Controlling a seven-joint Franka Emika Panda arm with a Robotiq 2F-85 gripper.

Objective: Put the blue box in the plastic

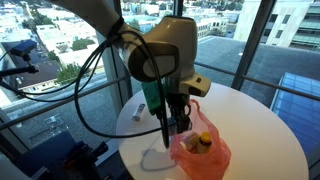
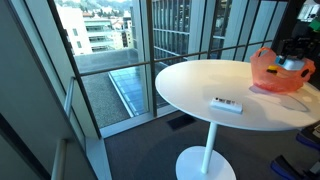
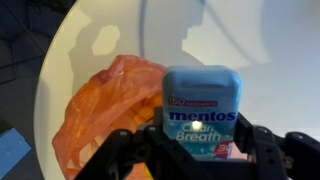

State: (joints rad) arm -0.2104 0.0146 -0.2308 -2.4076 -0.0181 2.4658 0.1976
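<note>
Your claw (image 3: pixel 200 152) grips the blue box (image 3: pixel 203 108), just beside the orange plastic bag (image 3: pixel 105 115), which sits on the table (image 3: pixel 270 50) holding something yellowish.

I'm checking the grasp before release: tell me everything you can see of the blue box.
The blue box is a rounded, plastic-looking case with a pale blue lid and a label reading mentos Breath under a red strip. Closed, it is clamped between the fingers, at the edge of the orange bag, above the white table.
</note>
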